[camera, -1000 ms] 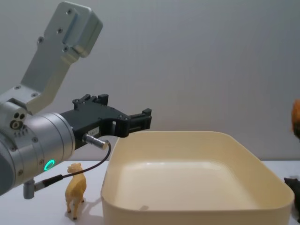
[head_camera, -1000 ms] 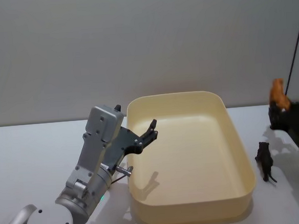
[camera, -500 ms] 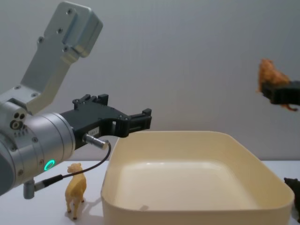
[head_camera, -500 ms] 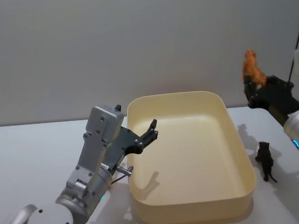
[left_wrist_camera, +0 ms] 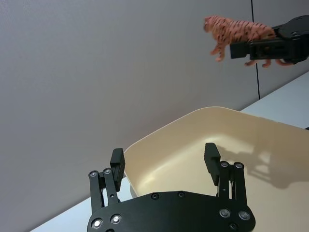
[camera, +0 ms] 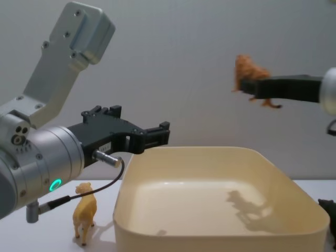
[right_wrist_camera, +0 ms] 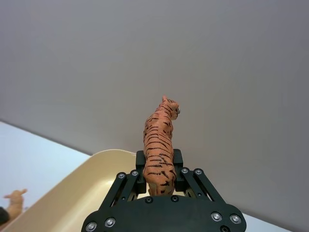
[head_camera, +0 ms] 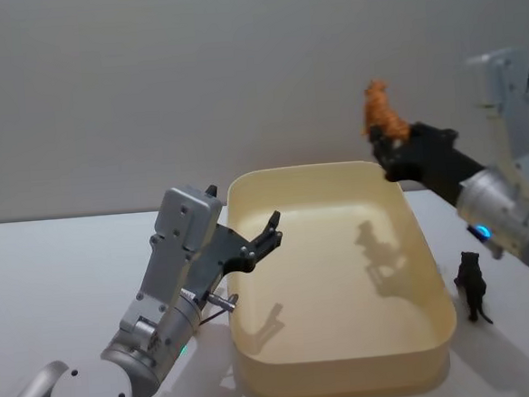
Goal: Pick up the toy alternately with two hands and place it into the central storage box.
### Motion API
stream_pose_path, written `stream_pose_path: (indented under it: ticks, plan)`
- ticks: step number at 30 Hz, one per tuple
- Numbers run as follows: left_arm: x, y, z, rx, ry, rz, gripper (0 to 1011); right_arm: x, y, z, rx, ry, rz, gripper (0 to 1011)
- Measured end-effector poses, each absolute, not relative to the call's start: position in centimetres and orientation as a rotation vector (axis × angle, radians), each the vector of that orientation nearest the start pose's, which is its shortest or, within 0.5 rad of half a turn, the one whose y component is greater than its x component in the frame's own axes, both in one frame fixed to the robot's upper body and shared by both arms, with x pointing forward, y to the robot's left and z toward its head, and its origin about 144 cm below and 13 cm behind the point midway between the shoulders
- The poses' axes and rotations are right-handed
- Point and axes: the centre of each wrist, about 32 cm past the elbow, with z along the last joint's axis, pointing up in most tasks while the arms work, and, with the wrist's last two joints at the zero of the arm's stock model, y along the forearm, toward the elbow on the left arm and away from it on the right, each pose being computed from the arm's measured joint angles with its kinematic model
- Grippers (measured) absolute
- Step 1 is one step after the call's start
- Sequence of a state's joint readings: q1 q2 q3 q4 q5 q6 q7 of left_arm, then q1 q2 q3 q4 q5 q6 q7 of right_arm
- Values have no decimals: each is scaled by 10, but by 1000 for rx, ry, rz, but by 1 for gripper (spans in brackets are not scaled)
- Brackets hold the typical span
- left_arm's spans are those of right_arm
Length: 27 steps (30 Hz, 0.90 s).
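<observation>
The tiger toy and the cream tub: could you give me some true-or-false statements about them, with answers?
1. The right gripper holds the tiger toy in the air over the storage box. True.
2. The left gripper is shut on a toy. False: it is open and holds nothing, at the box's left rim.
3. A toy lies inside the box. False: only the tiger's shadow falls there.
4. A black animal toy stands on the table to the box's right. True.
</observation>
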<state>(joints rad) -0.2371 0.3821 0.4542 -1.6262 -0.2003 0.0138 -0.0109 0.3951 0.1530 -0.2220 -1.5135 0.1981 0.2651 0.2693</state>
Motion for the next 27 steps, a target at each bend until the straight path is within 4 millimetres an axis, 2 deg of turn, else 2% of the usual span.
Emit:
stream_pose_path:
  ticks: [6,21,24,27]
  plan:
    - [492,198,1204,61,-268,1124,1001,564,-188,1271,-46,17,-998,281]
    - [492,198,1204,61,-268,1124,1001,583,-163,1273,-170,140,-893,281]
    - [492,198,1204,61,-268,1124,1001,585,-160,1273,-183,152,-882,305]
    - [492,198,1204,61,-268,1124,1001,586,-158,1272,-195,163,-874,413]
